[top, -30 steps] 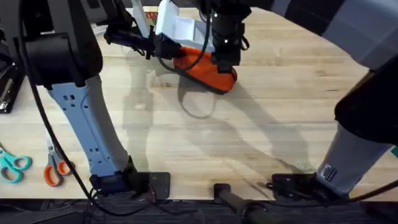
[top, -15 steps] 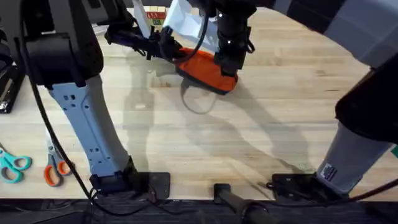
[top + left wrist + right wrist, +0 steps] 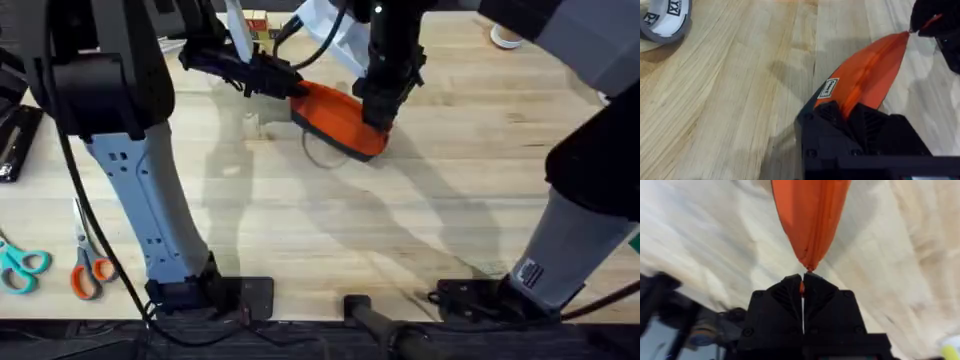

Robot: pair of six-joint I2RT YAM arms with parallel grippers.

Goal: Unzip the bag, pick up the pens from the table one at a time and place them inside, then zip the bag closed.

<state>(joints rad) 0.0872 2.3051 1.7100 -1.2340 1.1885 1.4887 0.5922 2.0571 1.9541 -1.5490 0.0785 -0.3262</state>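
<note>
The orange bag [image 3: 338, 115] is stretched between my two grippers over the far middle of the wooden table [image 3: 300, 225]. My left gripper [image 3: 288, 84] is shut on the bag's left end; its black fingers clamp the orange fabric [image 3: 865, 80] beside a small white label. My right gripper [image 3: 377, 113] is shut on the small pull tab at the bag's other end [image 3: 810, 215], with the tab pinched between its fingertips [image 3: 802, 284]. In the left wrist view my right gripper [image 3: 932, 22] holds the far tip. The zipper looks closed. The pens are out of view.
Teal-handled scissors [image 3: 20, 266] and orange-handled scissors [image 3: 90, 272] lie at the near left edge. A tape roll [image 3: 665, 20] sits beyond the bag. A white object [image 3: 330, 30] and small coloured blocks [image 3: 256, 20] stand at the back.
Both grippers and the bag between them have shifted a little to the right. Both grips on the bag are unchanged.
</note>
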